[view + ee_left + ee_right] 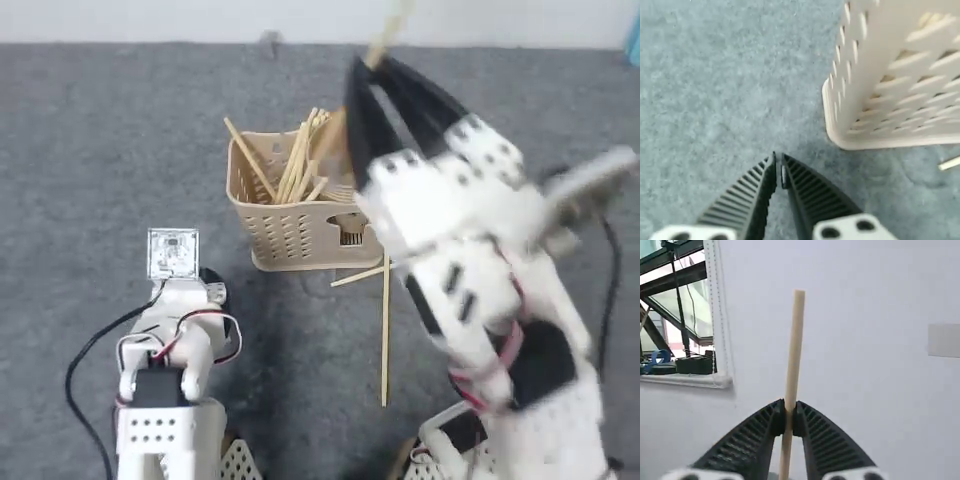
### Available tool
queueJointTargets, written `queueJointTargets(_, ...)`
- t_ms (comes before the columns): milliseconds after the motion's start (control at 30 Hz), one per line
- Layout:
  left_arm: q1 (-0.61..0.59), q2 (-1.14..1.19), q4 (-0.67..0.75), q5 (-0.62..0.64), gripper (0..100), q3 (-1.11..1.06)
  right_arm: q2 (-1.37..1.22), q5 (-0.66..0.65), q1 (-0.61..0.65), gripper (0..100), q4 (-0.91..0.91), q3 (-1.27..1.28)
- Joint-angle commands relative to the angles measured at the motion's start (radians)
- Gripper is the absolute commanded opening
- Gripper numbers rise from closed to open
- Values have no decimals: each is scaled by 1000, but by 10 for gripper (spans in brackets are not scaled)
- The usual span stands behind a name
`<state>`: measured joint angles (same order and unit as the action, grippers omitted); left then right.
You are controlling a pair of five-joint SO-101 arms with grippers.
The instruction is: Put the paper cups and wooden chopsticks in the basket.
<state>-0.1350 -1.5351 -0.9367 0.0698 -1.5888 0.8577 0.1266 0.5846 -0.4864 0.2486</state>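
Your basket (290, 235), a cream plastic tub with slotted walls, stands at the centre of the frame on the grey, felt-like worktop (100, 150). It holds a bundle of thin wooden chopsticks (295, 165) leaning at angles. Your right claw (789, 412) is clamped on one more chopstick (796, 340), a straight, pale, round stick raised at the upper right of the basket. Two loose chopsticks (385, 330) lie on the worktop just lower right of the basket. Your left claw (778, 160), ribbed black fingers together, sits low near the basket's lower left corner.
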Motion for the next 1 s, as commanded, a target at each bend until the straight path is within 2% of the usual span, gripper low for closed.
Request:
queueJointTargets(0, 35, -69, 2, -2, 14, -16, -117, -12, 36, 7, 87, -91)
queueJointTargets(167, 68, -184, 37, -2, 13, -87, -288, -12, 36, 7, 180, -103)
queueJointTargets(367, 66, -279, -8, -2, 13, -97, -423, -12, 36, 7, 193, -97)
queueJointTargets(767, 66, -281, -8, -2, 13, -97, -464, -11, 36, 8, 193, 31)
queueJointTargets(867, 66, -281, -8, -2, 13, -97, -460, -12, 38, 65, 157, 17)
queueJointTargets(967, 64, -281, -8, -2, 13, -97, -460, -12, 38, 124, 28, -46)
